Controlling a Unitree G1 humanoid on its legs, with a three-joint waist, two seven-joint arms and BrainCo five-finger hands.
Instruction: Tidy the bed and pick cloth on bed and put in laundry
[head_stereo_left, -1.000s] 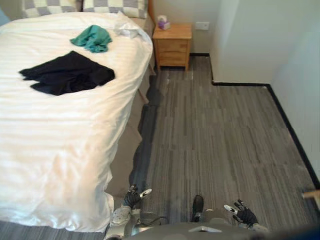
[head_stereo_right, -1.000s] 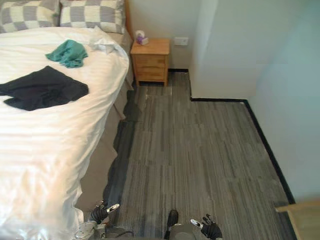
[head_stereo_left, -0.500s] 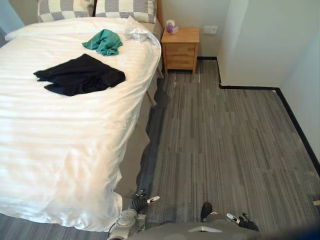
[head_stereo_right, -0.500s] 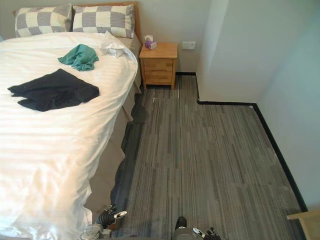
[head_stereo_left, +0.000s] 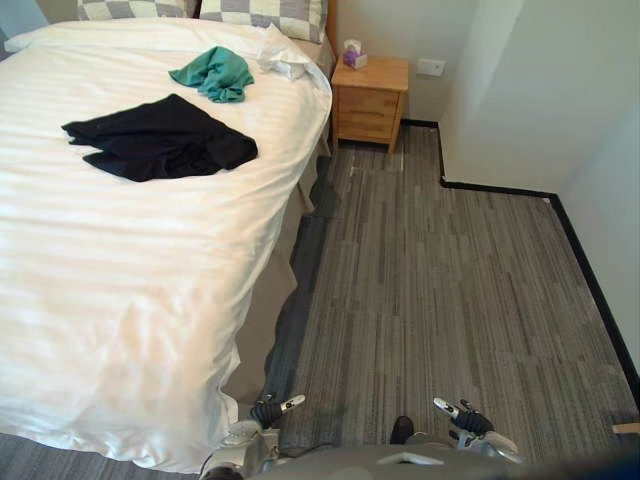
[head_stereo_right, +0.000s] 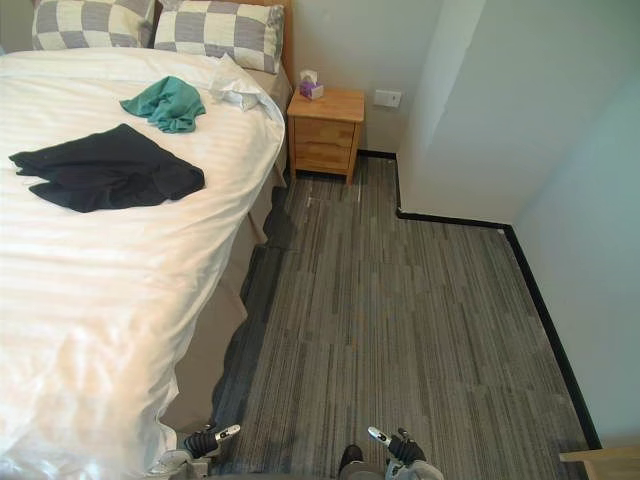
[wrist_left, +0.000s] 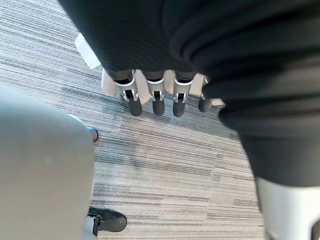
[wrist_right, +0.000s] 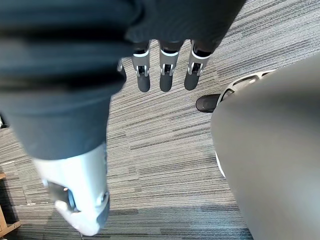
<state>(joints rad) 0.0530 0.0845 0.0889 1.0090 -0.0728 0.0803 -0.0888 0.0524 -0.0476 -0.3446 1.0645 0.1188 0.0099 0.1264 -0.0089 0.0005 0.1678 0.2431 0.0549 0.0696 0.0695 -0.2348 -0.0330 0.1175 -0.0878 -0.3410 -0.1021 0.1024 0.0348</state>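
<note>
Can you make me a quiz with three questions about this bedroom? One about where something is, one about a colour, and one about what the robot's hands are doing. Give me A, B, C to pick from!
1. The robot's left hand and right hand are:
A. curled into fists
B. holding cloth
C. open and empty

2. The crumpled black cloth lies:
A. on the white striped bed
B. in the left hand
C. in the right hand

3. The smaller crumpled cloth near the grey-and-cream checked pillows is:
A. red
B. teal green
C. yellow

Answers:
1 C: both wrist views show straight fingers over bare floor.
2 A: it is spread out on the bed cover.
3 B: it is clearly teal against the white cover.
</note>
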